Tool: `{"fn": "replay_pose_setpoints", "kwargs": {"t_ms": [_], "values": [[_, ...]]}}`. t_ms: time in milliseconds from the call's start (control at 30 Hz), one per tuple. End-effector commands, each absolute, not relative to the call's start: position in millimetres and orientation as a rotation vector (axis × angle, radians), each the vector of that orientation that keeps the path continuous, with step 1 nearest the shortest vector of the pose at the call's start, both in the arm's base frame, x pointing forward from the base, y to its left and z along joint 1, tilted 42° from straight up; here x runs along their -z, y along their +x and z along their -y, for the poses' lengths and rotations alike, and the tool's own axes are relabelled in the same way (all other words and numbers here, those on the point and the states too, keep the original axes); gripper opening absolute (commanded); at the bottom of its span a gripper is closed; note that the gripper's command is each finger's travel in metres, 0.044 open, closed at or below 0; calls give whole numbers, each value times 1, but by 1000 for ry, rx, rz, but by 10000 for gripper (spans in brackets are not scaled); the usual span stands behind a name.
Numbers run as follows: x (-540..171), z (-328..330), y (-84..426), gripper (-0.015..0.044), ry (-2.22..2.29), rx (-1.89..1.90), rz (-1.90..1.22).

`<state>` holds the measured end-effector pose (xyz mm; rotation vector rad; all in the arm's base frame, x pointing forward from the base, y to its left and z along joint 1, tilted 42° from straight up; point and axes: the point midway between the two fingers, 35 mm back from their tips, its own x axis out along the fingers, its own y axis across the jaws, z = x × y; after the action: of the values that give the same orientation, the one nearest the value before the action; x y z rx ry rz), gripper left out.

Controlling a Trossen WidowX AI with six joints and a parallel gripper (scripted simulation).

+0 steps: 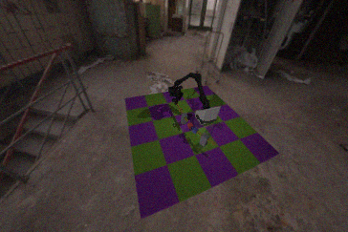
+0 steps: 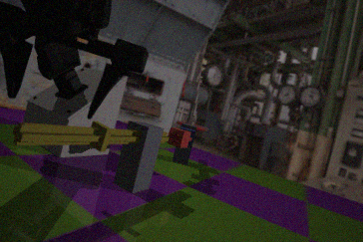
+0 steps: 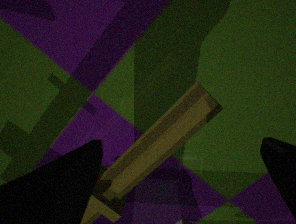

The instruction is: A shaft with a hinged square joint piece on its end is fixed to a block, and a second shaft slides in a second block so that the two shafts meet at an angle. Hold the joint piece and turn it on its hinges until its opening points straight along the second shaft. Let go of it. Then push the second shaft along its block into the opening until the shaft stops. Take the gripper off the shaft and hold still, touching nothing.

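Note:
The yellow second shaft [image 2: 60, 134] [image 3: 155, 142] has a raised collar [image 2: 101, 135] and runs through the upright grey block [image 2: 141, 160]. Its narrow end shows beyond the block, close to a red joint piece [image 2: 179, 137] [image 1: 189, 125]. Whether that end is inside the opening cannot be told. The first shaft is mostly hidden behind the red piece; its dark blue block [image 2: 182, 154] shows below. My gripper [image 2: 52, 107] [image 3: 181, 146] [image 1: 177, 102] is open and empty. It hangs above the shaft's long outer part, fingers apart from it, with the shaft's free end between the fingertips in the wrist view.
A pale, slanted panel-like object [image 1: 206, 116] [image 2: 102, 111] stands behind the shaft, near the arm's base. A small grey block [image 1: 204, 138] stands on the purple and green checkered mat [image 1: 158, 190]. Dark shadows of the arm and parts cross the mat.

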<state>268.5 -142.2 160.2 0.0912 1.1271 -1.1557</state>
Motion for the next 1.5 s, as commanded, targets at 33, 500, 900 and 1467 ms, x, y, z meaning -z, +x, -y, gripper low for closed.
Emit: {"fn": "replay_pose_setpoints", "kwargs": {"t_ms": [33,500,900,1467], "values": [[-152,149,267,440,218,1268,-1038],[-136,165,266,440,577,1527,-734],[-130,171,265,440,664,1585,-649],[-110,187,263,440,664,1585,-648]]}}
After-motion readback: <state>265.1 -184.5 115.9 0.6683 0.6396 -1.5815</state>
